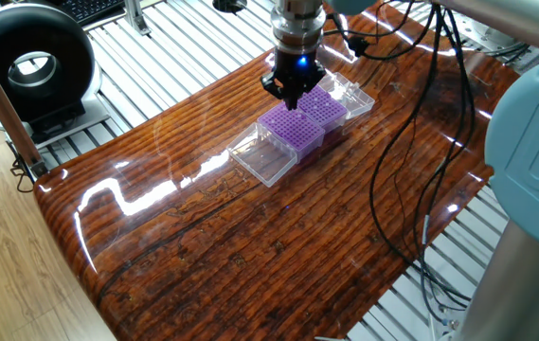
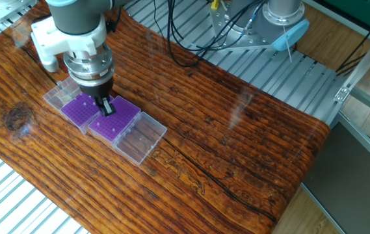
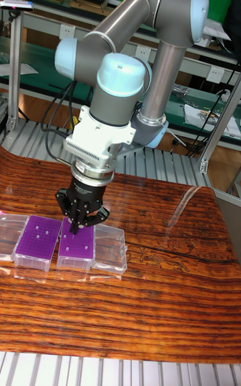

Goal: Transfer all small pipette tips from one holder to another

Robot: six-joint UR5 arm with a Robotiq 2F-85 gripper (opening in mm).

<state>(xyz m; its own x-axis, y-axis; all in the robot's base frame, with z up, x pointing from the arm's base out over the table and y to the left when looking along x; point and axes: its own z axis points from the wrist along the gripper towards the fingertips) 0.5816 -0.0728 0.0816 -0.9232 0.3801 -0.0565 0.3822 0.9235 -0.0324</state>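
Two purple grid racks stand side by side, the near one (image 1: 286, 128) (image 2: 114, 123) (image 3: 76, 246) and the far one (image 1: 325, 106) (image 2: 79, 110) (image 3: 37, 237). In the tall fixed view a few pale dots, the small pipette tips (image 3: 39, 224), show in the left rack. My gripper (image 1: 293, 96) (image 2: 107, 108) (image 3: 74, 228) hangs point-down just above the seam between the racks, over the near rack's edge. Its fingers are pressed together. Whether a tip sits between them is too small to tell.
Each rack has a clear lid folded open on its outer side (image 1: 261, 159) (image 1: 355, 95) (image 2: 140, 138) (image 2: 57, 97). Black cables (image 1: 392, 161) trail over the wooden table (image 1: 250, 246) on the arm's side. A round black device (image 1: 30, 66) stands beyond the table's corner.
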